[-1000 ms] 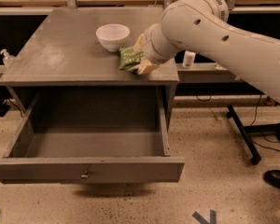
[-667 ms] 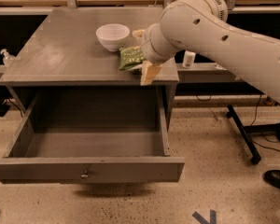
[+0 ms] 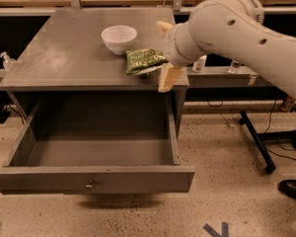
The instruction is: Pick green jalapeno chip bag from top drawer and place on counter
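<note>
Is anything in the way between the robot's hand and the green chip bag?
No, nothing visible. The open gripper is right beside the green jalapeno chip bag on the counter; the white bowl sits behind.

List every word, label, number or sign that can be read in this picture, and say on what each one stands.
No text can be read here.
Green jalapeno chip bag, lying on the counter near its right edge, next to the open gripper: white lettering, too blurred to read.
Floor, bottom edge: a blue painted mark, partly cut off; it shows no letter or number.
</note>
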Controlling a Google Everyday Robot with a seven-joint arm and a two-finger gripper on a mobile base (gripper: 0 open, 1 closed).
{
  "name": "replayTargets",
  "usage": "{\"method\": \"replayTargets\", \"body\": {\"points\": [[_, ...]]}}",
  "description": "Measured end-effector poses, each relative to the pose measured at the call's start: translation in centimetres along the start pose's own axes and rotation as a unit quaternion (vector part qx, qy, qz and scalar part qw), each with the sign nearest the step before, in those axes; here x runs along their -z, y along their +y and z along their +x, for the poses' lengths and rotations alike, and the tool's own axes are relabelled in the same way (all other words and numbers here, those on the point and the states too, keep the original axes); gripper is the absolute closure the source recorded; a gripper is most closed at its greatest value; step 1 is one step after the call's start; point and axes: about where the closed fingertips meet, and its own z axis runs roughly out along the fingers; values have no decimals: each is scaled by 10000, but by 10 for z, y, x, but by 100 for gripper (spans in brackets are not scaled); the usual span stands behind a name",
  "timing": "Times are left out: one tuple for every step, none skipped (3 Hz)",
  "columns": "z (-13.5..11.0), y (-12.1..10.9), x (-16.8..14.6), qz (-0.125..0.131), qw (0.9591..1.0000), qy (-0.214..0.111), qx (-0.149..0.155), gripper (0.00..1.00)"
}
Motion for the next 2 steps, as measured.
{"method": "replayTargets", "body": {"points": [[15,-3,16,-14,9989,-173,-443,0],[15,-4,18,-16,9985,-214,-506,0]]}}
